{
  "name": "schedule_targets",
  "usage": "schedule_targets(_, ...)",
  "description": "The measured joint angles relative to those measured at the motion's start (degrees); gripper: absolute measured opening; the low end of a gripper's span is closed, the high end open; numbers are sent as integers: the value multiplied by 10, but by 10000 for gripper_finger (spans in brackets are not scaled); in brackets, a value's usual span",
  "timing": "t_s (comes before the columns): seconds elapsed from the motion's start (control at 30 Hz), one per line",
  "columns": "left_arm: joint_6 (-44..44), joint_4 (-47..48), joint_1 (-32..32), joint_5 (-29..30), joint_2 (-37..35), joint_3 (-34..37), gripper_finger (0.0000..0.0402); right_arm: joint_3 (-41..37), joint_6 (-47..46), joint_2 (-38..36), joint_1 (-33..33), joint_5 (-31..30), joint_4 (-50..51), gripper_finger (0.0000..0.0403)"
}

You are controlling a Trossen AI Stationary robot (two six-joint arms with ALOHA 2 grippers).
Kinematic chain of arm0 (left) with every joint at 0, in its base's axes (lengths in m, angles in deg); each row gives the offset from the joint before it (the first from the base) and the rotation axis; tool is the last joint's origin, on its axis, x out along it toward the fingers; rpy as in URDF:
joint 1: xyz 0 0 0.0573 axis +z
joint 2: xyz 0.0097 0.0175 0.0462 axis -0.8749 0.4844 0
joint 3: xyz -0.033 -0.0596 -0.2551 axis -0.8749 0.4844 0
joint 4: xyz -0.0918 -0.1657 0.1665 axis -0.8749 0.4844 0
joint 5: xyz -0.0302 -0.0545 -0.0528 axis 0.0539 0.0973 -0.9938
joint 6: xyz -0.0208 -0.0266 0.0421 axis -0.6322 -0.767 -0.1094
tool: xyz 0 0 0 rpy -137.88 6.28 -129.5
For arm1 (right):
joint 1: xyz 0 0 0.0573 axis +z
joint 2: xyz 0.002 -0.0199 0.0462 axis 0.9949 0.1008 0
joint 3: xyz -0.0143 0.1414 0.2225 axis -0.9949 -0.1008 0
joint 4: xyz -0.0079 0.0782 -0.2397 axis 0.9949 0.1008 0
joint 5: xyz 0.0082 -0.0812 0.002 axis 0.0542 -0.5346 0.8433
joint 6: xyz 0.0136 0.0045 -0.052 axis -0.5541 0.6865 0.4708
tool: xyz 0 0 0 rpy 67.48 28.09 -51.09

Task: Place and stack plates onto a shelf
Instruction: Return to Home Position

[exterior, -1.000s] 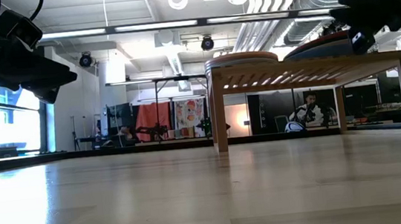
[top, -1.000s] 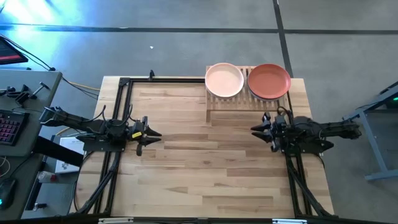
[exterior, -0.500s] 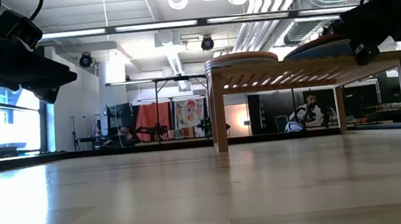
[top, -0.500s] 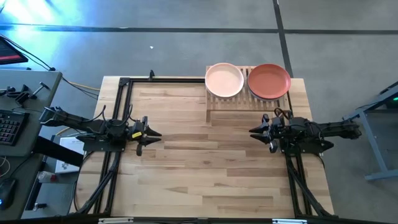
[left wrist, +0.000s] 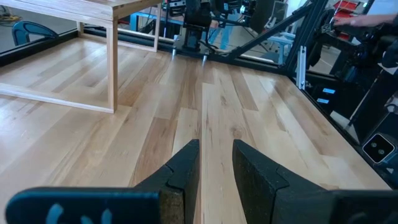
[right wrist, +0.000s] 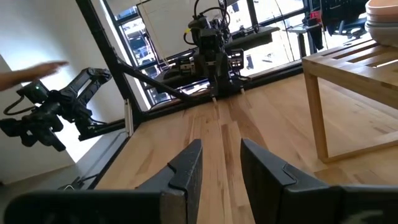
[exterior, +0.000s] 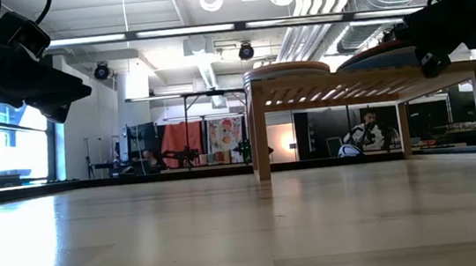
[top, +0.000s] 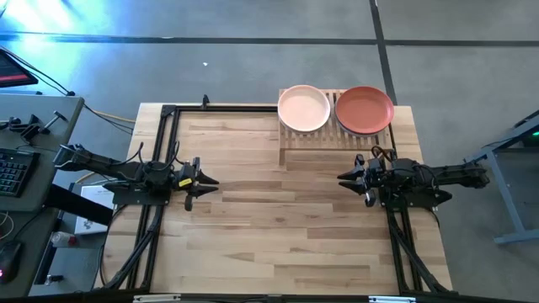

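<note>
Two plate stacks sit on the slatted shelf (top: 337, 135) at the table's far right. A peach plate (top: 303, 108) tops the left stack, an orange-red plate (top: 364, 109) the right one; the plates below them are hidden. The low view shows both stacks (exterior: 286, 70) (exterior: 380, 54) on the shelf top (exterior: 365, 80). My left gripper (top: 206, 181) hovers open over the table's left middle, its fingers (left wrist: 183, 171) slightly apart. My right gripper (top: 344, 178) hovers open just near of the shelf, empty, with a shelf leg (right wrist: 317, 118) and a plate stack (right wrist: 382, 18) beside it.
Bare wooden tabletop (top: 269, 227) lies between the two arms and toward the near edge. A black frame (top: 164, 151) runs along the table's left and far sides. Off the left edge is a desk with a keyboard (top: 13, 172). A person's hand (right wrist: 31, 71) shows beyond the table.
My right gripper has come down a little, near the shelf's front, then stopped. The plates and the left arm have kept still.
</note>
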Motion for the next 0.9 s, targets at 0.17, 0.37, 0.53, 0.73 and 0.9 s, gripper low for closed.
schedule_targets(0.17,0,0,0,0,0,0,83,0,0,-7,0,0,0,94)
schedule_targets(0.37,0,0,0,-2,-24,0,83,0,0,-15,0,0,0,94)
schedule_targets(0.53,0,4,0,-2,-68,0,83,0,0,-15,0,0,0,94)
schedule_targets(0.73,0,4,0,-2,-125,-1,83,0,0,-14,0,0,0,94)
schedule_targets(0.9,0,3,1,-2,-171,-1,83,0,0,-12,0,0,0,94)
